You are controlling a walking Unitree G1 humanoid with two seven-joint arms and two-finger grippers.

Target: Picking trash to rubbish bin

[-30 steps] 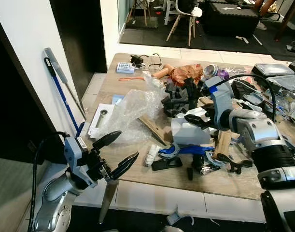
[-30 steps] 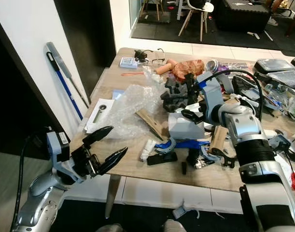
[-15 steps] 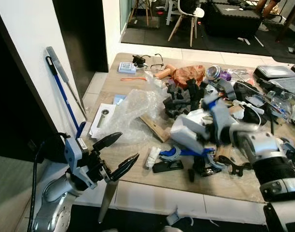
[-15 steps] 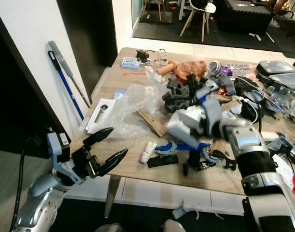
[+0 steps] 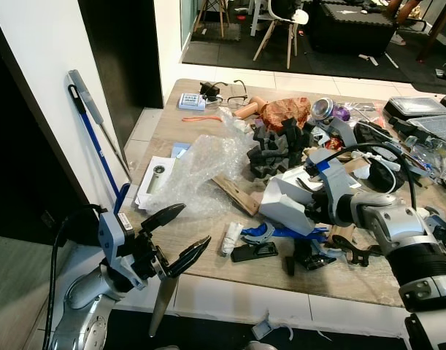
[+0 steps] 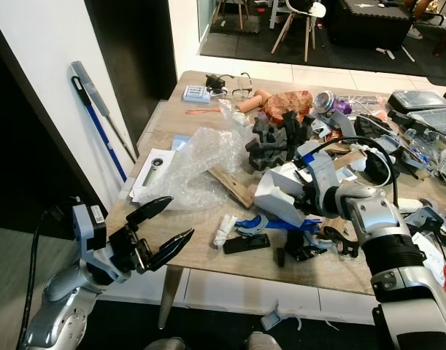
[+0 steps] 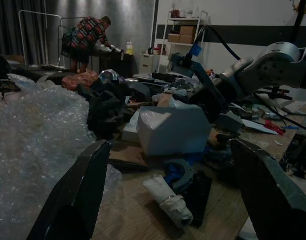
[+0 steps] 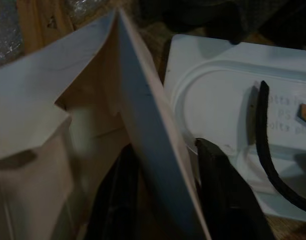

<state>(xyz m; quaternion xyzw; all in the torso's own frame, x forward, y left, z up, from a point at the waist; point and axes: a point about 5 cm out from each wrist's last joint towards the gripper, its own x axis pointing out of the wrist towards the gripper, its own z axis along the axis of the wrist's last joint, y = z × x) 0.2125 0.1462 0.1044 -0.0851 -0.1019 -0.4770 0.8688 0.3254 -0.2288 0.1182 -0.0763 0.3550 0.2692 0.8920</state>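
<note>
Change: white cardboard box [image 5: 286, 203] now sits tilted and lifted at one end off the clutter, where a second ago it lay flat on the table [image 5: 208, 259]; the right arm has come down to it.
Right gripper [image 6: 304, 198]: clamped on a wall of the white cardboard box; in the right wrist view one black finger [image 8: 228, 195] lies outside the panel and the other inside the open box.
Left gripper [image 5: 175, 237]: fingers spread wide, holding nothing, hovering just off the near left table edge; it has hardly shifted.
Trash location: the box hangs low over the middle of the table, above the blue tool [image 5: 285, 230] and beside the black foam pieces [image 5: 274, 149].
Progress: early, by my reading; one item is grasped, none binned, and no rubbish bin can be made out.
Left to do: carry the box away, then the bubble wrap [image 5: 201, 171], the crumpled white tube [image 5: 231, 237] and other scraps.
</note>
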